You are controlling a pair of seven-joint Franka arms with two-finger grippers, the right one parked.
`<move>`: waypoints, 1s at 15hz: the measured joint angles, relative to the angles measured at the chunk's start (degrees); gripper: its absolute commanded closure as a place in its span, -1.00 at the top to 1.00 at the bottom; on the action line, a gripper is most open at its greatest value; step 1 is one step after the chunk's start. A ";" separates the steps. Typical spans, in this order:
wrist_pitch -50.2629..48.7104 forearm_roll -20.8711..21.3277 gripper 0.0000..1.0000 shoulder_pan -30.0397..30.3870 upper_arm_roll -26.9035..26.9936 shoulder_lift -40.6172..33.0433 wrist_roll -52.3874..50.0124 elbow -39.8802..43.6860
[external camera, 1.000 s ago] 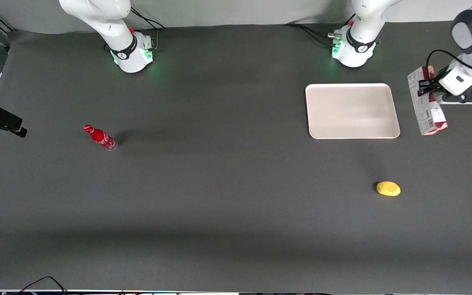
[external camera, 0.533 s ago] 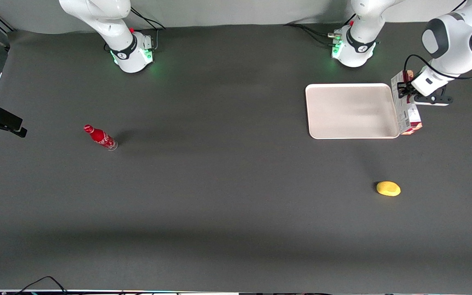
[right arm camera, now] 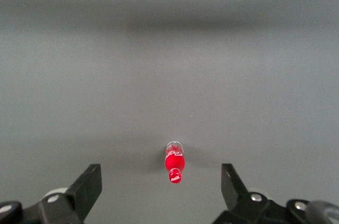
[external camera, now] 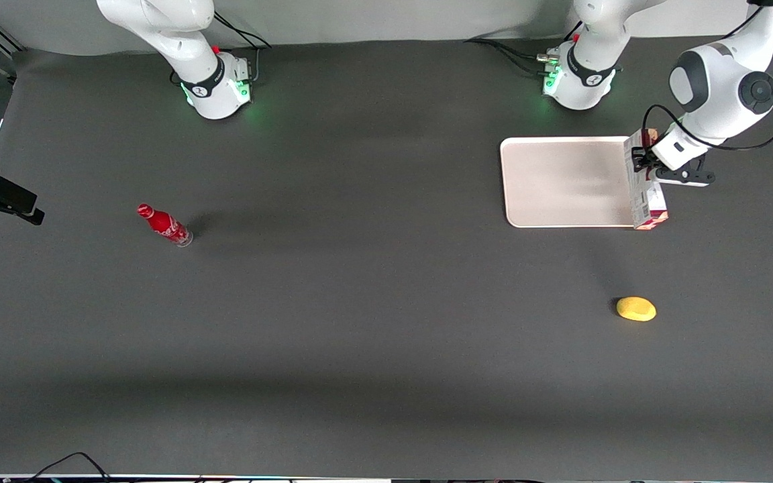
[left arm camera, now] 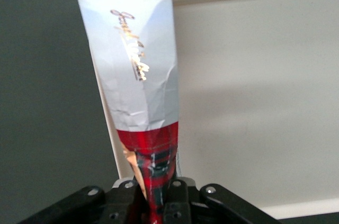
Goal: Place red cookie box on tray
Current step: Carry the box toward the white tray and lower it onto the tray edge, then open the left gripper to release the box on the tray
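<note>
Cardboard is what matters here: the long narrow red cookie box (external camera: 644, 180) with its pale grey printed side looks light and stiff, but thin-walled, so it should dent if squeezed hard. The claw (left arm camera: 153, 192) is clamped on one end of the carton, pinching its narrow dark red faces. The box hangs lengthwise over the edge of the flat pale pinkish-white rectangular tray (external camera: 564, 181) that lies toward the working arm's end of the dark table (external camera: 359, 302). Held at one end, it may swing or pivot; a grip nearer the middle would likely be steadier. A creased grey panel in the wrist view suggests it crumples easily.
</note>
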 measured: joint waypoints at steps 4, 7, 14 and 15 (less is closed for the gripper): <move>0.18 -0.09 -0.49 0.00 0.11 0.85 -0.04 -0.01; 0.38 -0.16 0.68 0.00 0.14 1.28 -0.21 -0.07; 0.44 -0.21 1.00 0.00 0.33 1.54 -0.99 -0.06; 0.44 -0.21 1.00 0.00 0.33 1.54 -1.21 -0.06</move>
